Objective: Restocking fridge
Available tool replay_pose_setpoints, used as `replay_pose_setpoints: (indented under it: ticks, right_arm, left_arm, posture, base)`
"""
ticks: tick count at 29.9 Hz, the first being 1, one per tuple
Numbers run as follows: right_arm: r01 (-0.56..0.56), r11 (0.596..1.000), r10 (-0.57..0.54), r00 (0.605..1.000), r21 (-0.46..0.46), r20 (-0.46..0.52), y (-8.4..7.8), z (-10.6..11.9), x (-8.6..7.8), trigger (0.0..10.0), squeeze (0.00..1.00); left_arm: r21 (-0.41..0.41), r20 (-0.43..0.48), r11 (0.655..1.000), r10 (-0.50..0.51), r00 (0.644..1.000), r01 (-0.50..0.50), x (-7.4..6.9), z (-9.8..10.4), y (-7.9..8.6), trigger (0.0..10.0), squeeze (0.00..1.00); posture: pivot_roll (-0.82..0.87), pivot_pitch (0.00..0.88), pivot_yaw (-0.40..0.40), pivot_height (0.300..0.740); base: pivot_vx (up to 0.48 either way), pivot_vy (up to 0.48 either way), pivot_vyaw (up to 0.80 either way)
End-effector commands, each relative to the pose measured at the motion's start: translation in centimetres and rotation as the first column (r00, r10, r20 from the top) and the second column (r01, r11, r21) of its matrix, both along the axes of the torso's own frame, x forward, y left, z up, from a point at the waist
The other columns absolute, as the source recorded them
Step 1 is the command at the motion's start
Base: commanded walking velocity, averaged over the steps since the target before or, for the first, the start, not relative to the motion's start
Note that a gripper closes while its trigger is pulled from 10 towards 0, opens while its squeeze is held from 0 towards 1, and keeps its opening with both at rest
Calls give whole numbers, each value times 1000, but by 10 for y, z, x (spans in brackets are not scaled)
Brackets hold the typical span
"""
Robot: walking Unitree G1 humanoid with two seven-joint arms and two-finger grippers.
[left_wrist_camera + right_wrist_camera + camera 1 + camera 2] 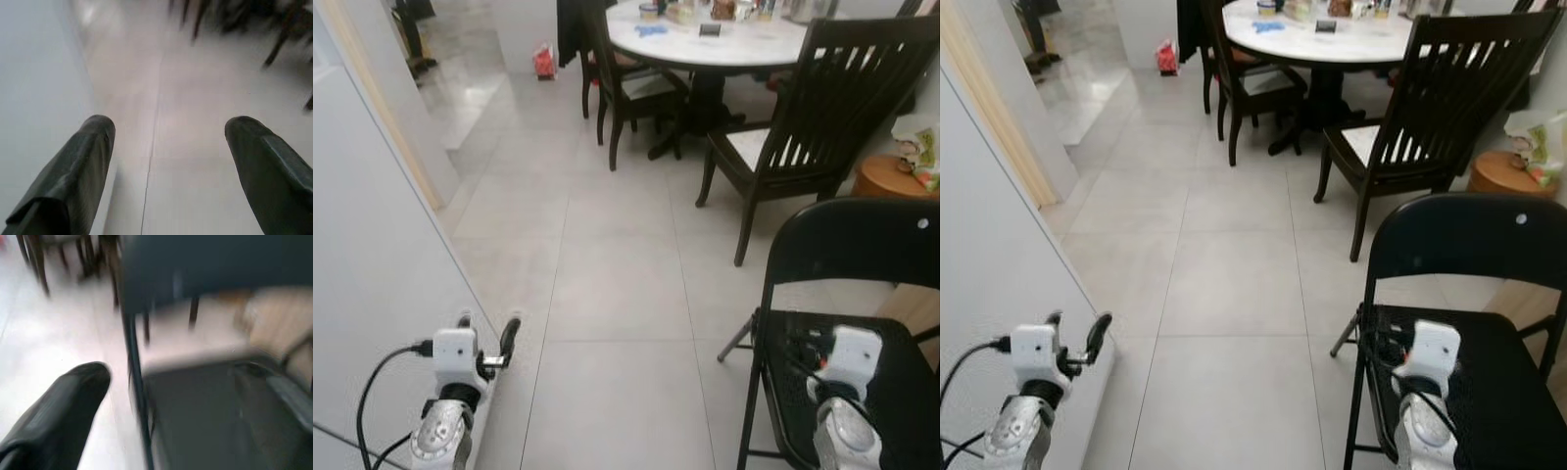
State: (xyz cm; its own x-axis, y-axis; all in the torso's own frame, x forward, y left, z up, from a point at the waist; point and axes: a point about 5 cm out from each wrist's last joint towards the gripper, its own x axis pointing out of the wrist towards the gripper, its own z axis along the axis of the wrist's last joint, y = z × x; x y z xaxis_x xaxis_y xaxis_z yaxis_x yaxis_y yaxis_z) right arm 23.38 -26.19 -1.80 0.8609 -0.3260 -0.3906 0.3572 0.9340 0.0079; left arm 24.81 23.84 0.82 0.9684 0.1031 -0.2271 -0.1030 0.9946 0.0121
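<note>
A black folding chair (862, 294) stands right ahead under the right tool (161, 391) (grip unclear); the left tool (166, 147), released and empty, hangs beside a white wall (372, 294). Dark dining chairs (803, 117) ring the cluttered tabletop (724, 44).

wooden chairs (808, 117): at least 3 | folding chair (847, 264): 1 | round table (715, 44): 1 | red bag (544, 62): 1

We see our left gripper (166, 147) with its two black fingers (73, 171) spread wide above pale floor tiles (195, 98), beside a white wall (34, 98).
</note>
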Motion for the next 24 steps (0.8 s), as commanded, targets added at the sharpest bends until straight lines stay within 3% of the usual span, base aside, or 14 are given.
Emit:
replay_pose_setpoints:
  ticks: [1, 2, 3, 4, 5, 8, 11, 14, 21, 24]
  right_arm:
    - [13, 999, -6, 993, 51, -119, 6, -18, -13, 10000, 0]
    - [20, 997, -8, 983, 68, -182, 8, -26, -20, 10000, 0]
    - [-10, 994, 41, 955, 105, -294, 17, -41, -35, 10000, 0]
    - [-10, 994, 41, 955, 105, -294, 17, -41, -35, 10000, 0]
    - [-47, 992, 86, 934, 120, -347, 24, -49, -44, 10000, 0]
    - [-6, 984, 73, 927, 179, -368, 30, -56, -52, 10000, 0]
    - [-10, 982, 88, 909, 191, -407, 35, -61, -60, 10000, 0]
    - [-15, 979, 104, 898, 205, -428, 38, -65, -65, 10000, 0]
    - [-57, 974, 156, 873, 220, -462, 40, -69, -73, 10000, 0]
    - [-82, 972, 181, 859, 220, -478, 37, -70, -77, 10000, 0]
  left_arm:
    - [-18, -94, 999, 47, 994, -49, -8, -14, 7, 10000, 0]
    - [-29, -143, 998, 54, 988, -59, -11, -21, 8, 10000, 0]
    - [-89, -245, 985, 120, 962, -146, -22, -37, 13, 10000, 0]
    - [-89, -245, 985, 120, 962, -146, -22, -37, 13, 10000, 0]
    - [-81, -324, 975, 168, 931, -205, -34, -47, 20, 10000, 0]
    - [-81, -473, 928, 285, 834, -363, -67, -67, 34, 10000, 0]
    - [-3, -555, 983, 152, 818, -185, -79, -79, 20, 10000, 0]
    - [10, -569, 996, 76, 819, -85, -79, -81, 12, 10000, 0]
    - [-6, -573, 995, 76, 816, -96, -75, -81, 10, 10000, 0]
    - [0, -594, 996, 76, 801, -94, -77, -83, 8, 10000, 0]
  posture:
    - [-134, 0, 14, 740]
    - [-134, 0, 14, 740]
    - [-102, 0, 8, 740]
    - [-102, 0, 8, 740]
    - [-98, 0, 18, 740]
    - [-94, 0, 23, 740]
    - [-95, 0, 34, 740]
    - [-107, 0, 41, 740]
    - [-95, 0, 31, 740]
    - [-97, 0, 21, 740]
  base:
    - [0, 0, 0]
    - [0, 0, 0]
    - [0, 0, 0]
    - [0, 0, 0]
    - [0, 0, 0]
    - [0, 0, 0]
    - [0, 0, 0]
    - [0, 0, 0]
    - [0, 0, 0]
    - [0, 0, 583]
